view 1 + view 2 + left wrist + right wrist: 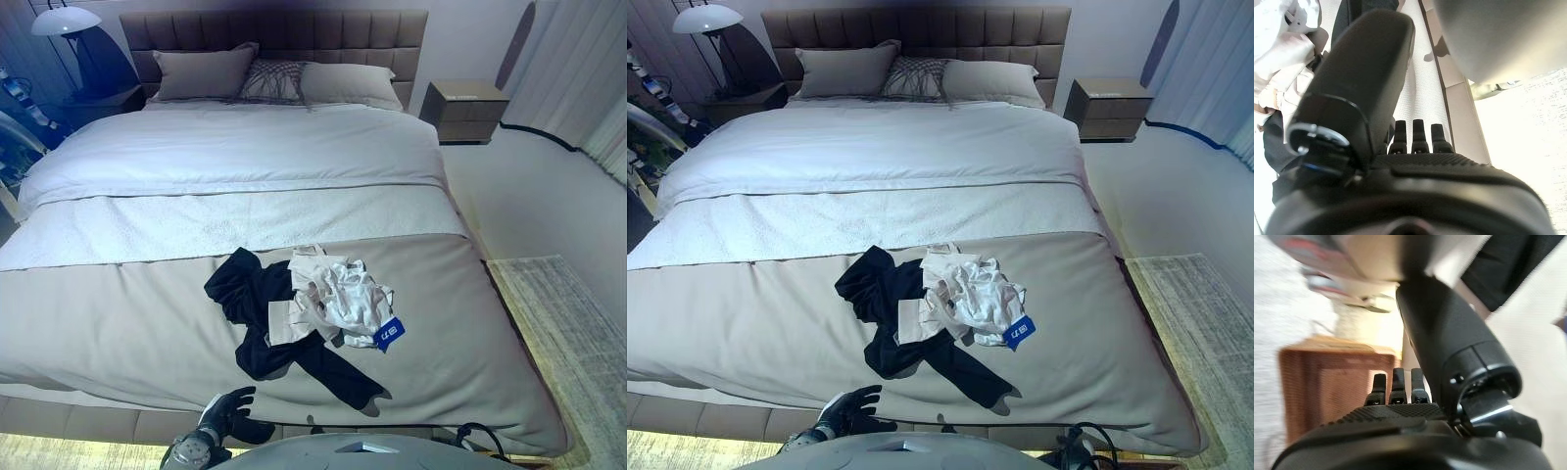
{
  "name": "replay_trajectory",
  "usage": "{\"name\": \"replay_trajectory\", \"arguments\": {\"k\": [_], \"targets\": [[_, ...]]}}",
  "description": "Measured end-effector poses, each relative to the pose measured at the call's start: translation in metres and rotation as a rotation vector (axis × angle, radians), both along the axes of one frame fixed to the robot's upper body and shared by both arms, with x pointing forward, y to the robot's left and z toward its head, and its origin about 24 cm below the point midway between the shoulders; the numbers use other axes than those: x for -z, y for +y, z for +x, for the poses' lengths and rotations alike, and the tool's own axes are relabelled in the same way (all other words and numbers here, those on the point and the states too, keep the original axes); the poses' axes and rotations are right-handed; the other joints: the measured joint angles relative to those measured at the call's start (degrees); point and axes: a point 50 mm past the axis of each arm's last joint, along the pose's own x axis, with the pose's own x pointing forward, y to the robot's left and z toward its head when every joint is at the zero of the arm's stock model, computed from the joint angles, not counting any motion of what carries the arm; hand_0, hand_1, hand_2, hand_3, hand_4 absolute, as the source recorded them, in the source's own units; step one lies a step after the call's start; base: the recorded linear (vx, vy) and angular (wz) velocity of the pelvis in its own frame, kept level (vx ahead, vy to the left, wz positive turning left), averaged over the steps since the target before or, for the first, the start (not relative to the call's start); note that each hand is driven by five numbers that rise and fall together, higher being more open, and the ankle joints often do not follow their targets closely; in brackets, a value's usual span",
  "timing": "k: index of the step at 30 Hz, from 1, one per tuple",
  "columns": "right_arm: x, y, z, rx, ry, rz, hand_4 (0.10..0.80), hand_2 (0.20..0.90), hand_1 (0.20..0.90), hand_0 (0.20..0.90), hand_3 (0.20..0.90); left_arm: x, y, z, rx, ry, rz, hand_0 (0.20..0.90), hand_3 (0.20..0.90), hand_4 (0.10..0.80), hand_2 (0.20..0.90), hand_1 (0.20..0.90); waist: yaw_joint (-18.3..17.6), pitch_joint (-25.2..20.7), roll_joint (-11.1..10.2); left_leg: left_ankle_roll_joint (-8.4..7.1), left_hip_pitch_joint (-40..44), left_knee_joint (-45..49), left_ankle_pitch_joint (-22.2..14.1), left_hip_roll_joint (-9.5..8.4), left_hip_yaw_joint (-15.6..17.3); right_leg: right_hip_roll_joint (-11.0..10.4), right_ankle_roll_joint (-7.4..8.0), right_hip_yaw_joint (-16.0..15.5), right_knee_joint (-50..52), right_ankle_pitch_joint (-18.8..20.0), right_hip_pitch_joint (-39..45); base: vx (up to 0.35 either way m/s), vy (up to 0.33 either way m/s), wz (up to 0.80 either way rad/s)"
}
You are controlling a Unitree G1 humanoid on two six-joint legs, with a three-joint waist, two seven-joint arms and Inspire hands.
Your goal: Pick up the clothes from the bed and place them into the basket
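- I see the clothes in one heap on the beige cover at the foot end of the bed [118, 323], a little right of the middle.
- The heap is a black garment [257, 299] spread flat, one long part trailing toward the near edge, with a crumpled white garment [338, 294] lying on its right half.
- A small blue tag [389, 333] sticks out at the white garment's near right corner.
- My left hand [227, 411] shows at the bottom of the head views, low by the near edge of the bed, well to the left of the black garment's trailing end and not touching it.
- In the left wrist view that hand [1400, 127] has its fingers straight and relaxed, thumb standing out, grasping nothing; the clothes lie past the thumb.
- My right hand [1400, 387] appears clearly only in its own wrist view, fingers extended and released, nothing in it.
- Past those fingers I can see a reddish-brown basket [1317, 382] standing on the floor, blurred.
- At the head of the bed lie three pillows [279, 78] against the padded headboard [274, 29].
- A nightstand [465, 110] stands to the right of the bed, a lamp [64, 22] to the left, and a pale rug [573, 343] lies along the bed's right side.
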Motion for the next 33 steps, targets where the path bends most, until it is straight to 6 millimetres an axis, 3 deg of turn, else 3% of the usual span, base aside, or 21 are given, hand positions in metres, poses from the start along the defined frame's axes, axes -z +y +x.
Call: {"name": "replay_trajectory", "arguments": {"k": [6, 9, 11, 14, 19, 20, 22, 26, 30, 33], "targets": [[-0.015, -0.008, 0.042, -0.050, -0.226, -0.054, 0.800, 0.900, 0.900, 0.900, 0.900, 0.000, 0.004, -0.002, 0.004, 0.005, 0.009, 0.900, 0.900, 0.800, 0.900, 0.900, 0.28, 0.97, -0.56, -0.07, -0.01, -0.01, 0.03, 0.01, -0.29, 0.01, 0.01, -0.31, -0.02, 0.00, 0.34, 0.086, -0.082, 0.03], [-0.029, -0.023, 0.067, -0.094, -0.318, -0.103, 0.800, 0.900, 0.900, 0.900, 0.900, -0.002, 0.010, -0.003, 0.009, 0.002, 0.014, 0.900, 0.900, 0.800, 0.900, 0.900, 2.04, 2.16, -1.59, -0.30, -0.14, -0.02, -0.38, 0.00, -0.86, 0.04, 0.11, -1.04, -0.02, -0.07, 0.67, 0.087, -0.119, 0.10], [-0.036, -0.031, 0.078, -0.104, -0.353, -0.127, 0.800, 0.900, 0.900, 0.900, 0.900, -0.005, 0.012, 0.004, 0.023, -0.025, 0.012, 0.900, 0.900, 0.800, 0.900, 0.900, 2.91, 2.65, -2.12, -0.09, -0.85, 0.00, -0.23, 0.04, -0.90, 0.01, 0.10, -1.71, -0.01, -0.06, 0.12, -0.062, -0.114, 0.18], [-0.054, -0.042, 0.113, -0.123, -0.445, -0.165, 0.800, 0.900, 0.900, 0.900, 0.900, -0.009, 0.013, 0.017, 0.037, -0.054, 0.009, 0.900, 0.900, 0.800, 0.900, 0.900, 3.98, 3.84, -2.48, -0.52, -4.83, 1.08, 1.45, -0.19, -2.16, 0.03, 0.12, -2.77, 0.02, -0.01, -2.82, -0.142, -0.102, 0.22], [-0.118, -0.063, 0.200, -0.190, -0.669, -0.268, 0.800, 0.900, 0.900, 0.900, 0.900, -0.027, 0.017, 0.068, 0.087, -0.170, 0.037, 0.900, 0.900, 0.800, 0.900, 0.900, 6.44, 10.92, -0.09, -1.97, -14.33, 6.21, 3.44, -0.15, -4.31, 0.33, 0.04, -6.28, 3.10, 0.52, -10.06, -0.249, -0.104, 0.37], [-0.144, -0.066, 0.227, -0.214, -0.741, -0.298, 0.800, 0.900, 0.900, 0.900, 0.900, -0.033, 0.020, 0.082, 0.078, -0.206, 0.046, 0.900, 0.900, 0.800, 0.900, 0.900, 7.49, 13.14, 1.22, -3.03, -16.65, 6.69, 4.65, 0.04, -5.16, 0.69, 0.03, -7.16, 4.50, 0.50, -12.40, -0.120, -0.074, 0.30], [-0.187, -0.073, 0.259, -0.238, -0.848, -0.351, 0.800, 0.900, 0.900, 0.900, 0.900, -0.045, 0.023, 0.103, 0.071, -0.269, 0.054, 0.900, 0.900, 0.800, 0.900, 0.900, 9.18, 16.84, 3.25, -3.98, -19.57, 7.76, 5.38, 0.29, -5.95, 0.95, -0.03, -8.60, 6.84, 0.45, -15.31, -0.057, -0.077, 0.32], [-0.233, -0.068, 0.290, -0.268, -0.958, -0.380, 0.800, 0.900, 0.900, 0.900, 0.900, -0.057, 0.037, 0.115, 0.065, -0.315, 0.099, 0.900, 0.900, 0.800, 0.900, 0.900, 12.73, 20.74, 3.88, -4.19, -23.33, 9.97, 5.43, 0.77, -7.04, 0.78, -1.73, -9.85, 13.96, -2.41, -21.00, -0.037, -0.058, 0.17], [-0.264, -0.069, 0.308, -0.279, -0.965, -0.411, 0.800, 0.900, 0.900, 0.900, 0.900, -0.063, 0.038, 0.122, 0.054, -0.354, 0.086, 0.900, 0.900, 0.800, 0.900, 0.900, 14.18, 23.59, 3.59, -4.20, -28.68, 13.62, 5.42, -1.27, -8.05, -2.76, -2.39, -11.14, 26.91, -8.22, -29.70, -0.017, -0.026, 0.25], [-0.283, -0.076, 0.314, -0.249, -0.940, -0.428, 0.800, 0.900, 0.900, 0.900, 0.900, -0.071, 0.035, 0.133, 0.059, -0.395, 0.074, 0.900, 0.900, 0.800, 0.900, 0.900, 14.61, 25.04, 3.67, -3.71, -32.91, 17.04, 4.16, -2.36, -8.05, -4.60, -2.68, -11.04, 32.80, -10.18, -34.64, -0.024, -0.003, 0.18]]}}
